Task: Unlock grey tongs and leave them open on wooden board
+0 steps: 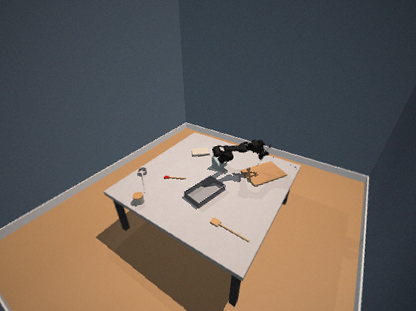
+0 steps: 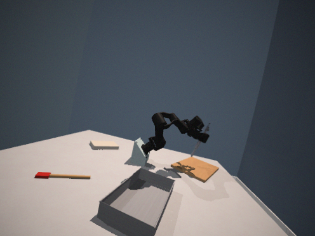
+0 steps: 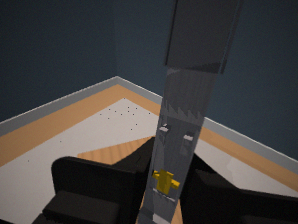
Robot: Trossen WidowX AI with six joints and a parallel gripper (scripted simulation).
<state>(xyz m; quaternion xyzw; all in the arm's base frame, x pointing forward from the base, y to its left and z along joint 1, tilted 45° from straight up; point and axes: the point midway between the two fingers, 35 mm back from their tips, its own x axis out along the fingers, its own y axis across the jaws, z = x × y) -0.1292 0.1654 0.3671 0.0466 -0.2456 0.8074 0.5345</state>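
My gripper (image 1: 264, 153) (image 2: 205, 137) (image 3: 166, 143) is shut on the grey tongs (image 2: 195, 148) (image 3: 182, 95), high above the table beside and above the wooden board (image 1: 273, 172) (image 2: 206, 169) (image 3: 117, 150). In the exterior view the tongs stand steeply tilted, with a long thin end pointing down towards the board's back edge and a short end above the fingers. A yellow lock piece (image 3: 165, 182) shows on them between the fingers in the wrist view. The arms look closed together. The roasting tin (image 1: 212, 196) (image 2: 127, 222) has no tongs on it.
A pale block (image 1: 200, 152) (image 2: 105, 145) lies behind the tin. A red-headed spatula (image 1: 175, 178) (image 2: 70, 176) lies left of it. A wooden turner (image 1: 216, 222) lies towards the front. A round tan-topped pot (image 1: 137, 197) and a grey utensil (image 1: 142, 171) are far left.
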